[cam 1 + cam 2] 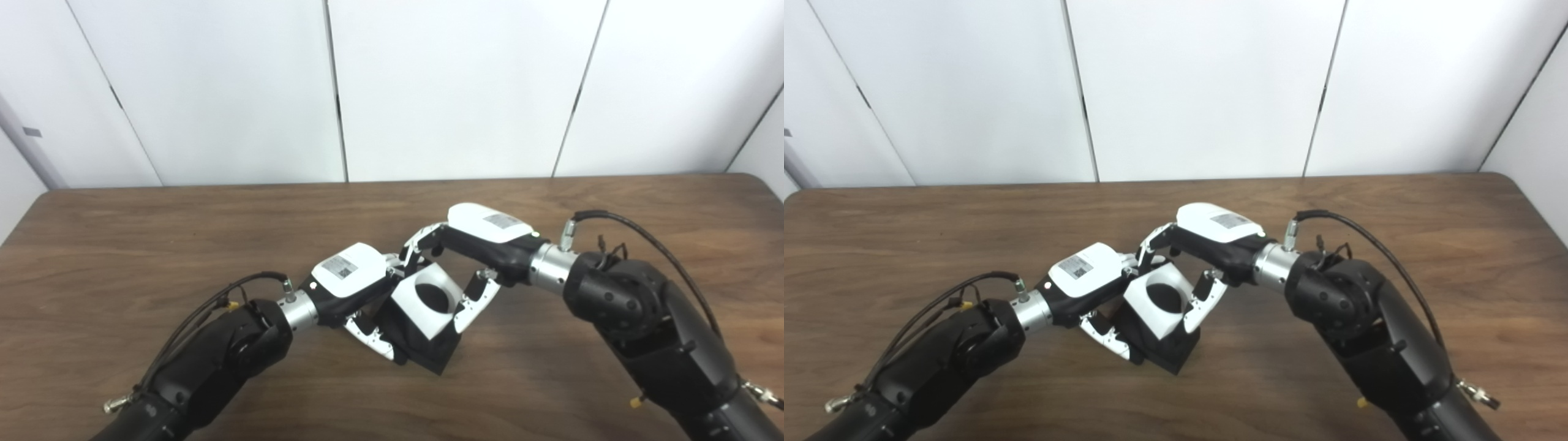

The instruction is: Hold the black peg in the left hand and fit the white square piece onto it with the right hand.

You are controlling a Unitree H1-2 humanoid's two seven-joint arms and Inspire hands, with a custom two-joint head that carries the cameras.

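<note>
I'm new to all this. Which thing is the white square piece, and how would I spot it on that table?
Look at the middle of the brown wooden table, where the two hands meet. Between the left hand and the right hand sits a tilted white square piece on top of a black peg. It is the only white block with a big round hole showing dark inside.

A small printed label is sitting on the back of the left hand [352, 275]. Another is sitting on the right hand [487, 225]. Neither print is showing clearly enough to read.
</note>
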